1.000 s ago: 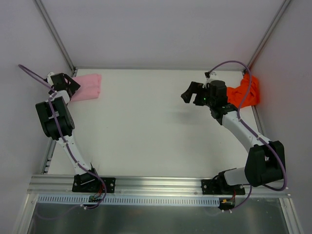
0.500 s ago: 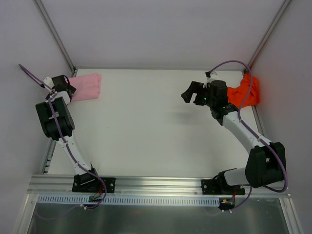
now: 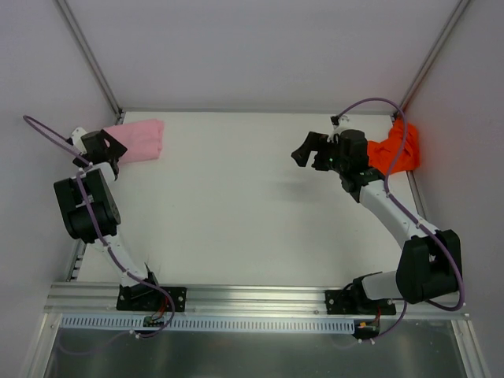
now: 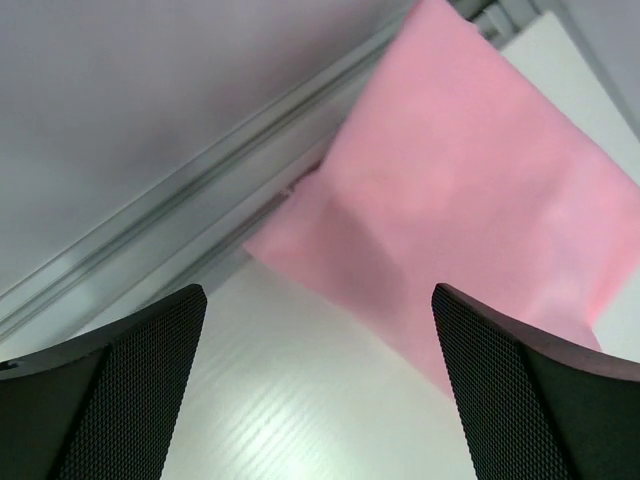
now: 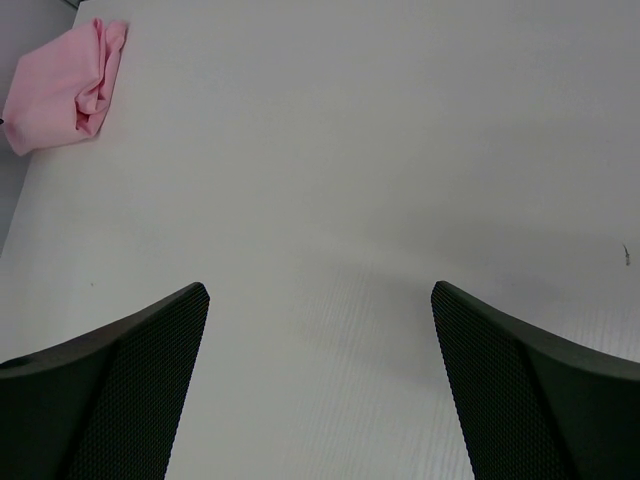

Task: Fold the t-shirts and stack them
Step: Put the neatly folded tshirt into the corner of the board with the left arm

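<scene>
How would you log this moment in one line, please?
left gripper open near pink shirt | right gripper open, empty | orange shirt crumpled

Lab cell — white panels (image 3: 252, 55), aluminium frame (image 3: 260, 298)

Legible markings: none; no text, label, brand, number or sign can be read on the pink t-shirt (image 3: 142, 140), the orange-red t-shirt (image 3: 398, 151) or the table (image 3: 236, 213) in any view.

Pink t-shirt (image 3: 140, 140) folded far-left, orange t-shirt (image 3: 398, 150) crumpled far-right
</scene>
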Tool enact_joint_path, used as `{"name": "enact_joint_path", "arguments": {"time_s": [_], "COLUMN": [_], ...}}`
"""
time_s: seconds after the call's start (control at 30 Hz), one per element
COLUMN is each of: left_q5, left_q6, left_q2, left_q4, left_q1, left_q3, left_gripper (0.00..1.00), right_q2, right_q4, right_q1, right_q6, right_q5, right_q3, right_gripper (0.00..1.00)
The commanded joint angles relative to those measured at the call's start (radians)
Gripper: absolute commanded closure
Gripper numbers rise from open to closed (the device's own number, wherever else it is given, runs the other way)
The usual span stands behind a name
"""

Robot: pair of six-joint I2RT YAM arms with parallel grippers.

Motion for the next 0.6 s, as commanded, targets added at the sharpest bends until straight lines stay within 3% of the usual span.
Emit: {"name": "enact_joint_path", "arguments": {"time_s": [0.0, 0.07, 0.27, 0.37, 0.4, 0.57], "left_q5": [0.091, 0.106, 0.428, 0.513, 0.587, 0.613], "left_q6": [0.070, 0.082, 0.153, 0.200, 0.246, 0.390], "left_q2": [-0.146, -0.223, -0.421, -0.561, -0.678, -0.908], "left_q4": [0.224, 0.239, 0.132, 0.007, -0.082, -0.329], "left_q1": [0.008, 0.008, -0.003, -0.029, -0.053, -0.150], "left_q3": [-0.098, -0.158, -0.222, -0.268, -0.308, -0.351], "left_gripper": [0.04, 0.02, 0.03, 0.02, 0.01, 0.01], "right_q2": [-0.043, -0.051, -0.178, -0.264, -0.304, -0.394], "right_q4": [0.013, -0.014, -0.021, -0.060, -0.167, -0.238], "right_q1": [0.001, 0.003, 0.001, 0.003, 0.003, 0.003], "right_q6": [0.014, 0.032, 0.026, -0.027, -0.067, -0.103], "right_q5": [-0.038, -0.035, 0.020, 0.080, 0.130, 0.189], "right_q3": [0.042, 0.040, -0.062, -0.104, -0.095, -0.127], "right_gripper": [0.04, 0.04, 0.03, 0.03, 0.04, 0.03]}}
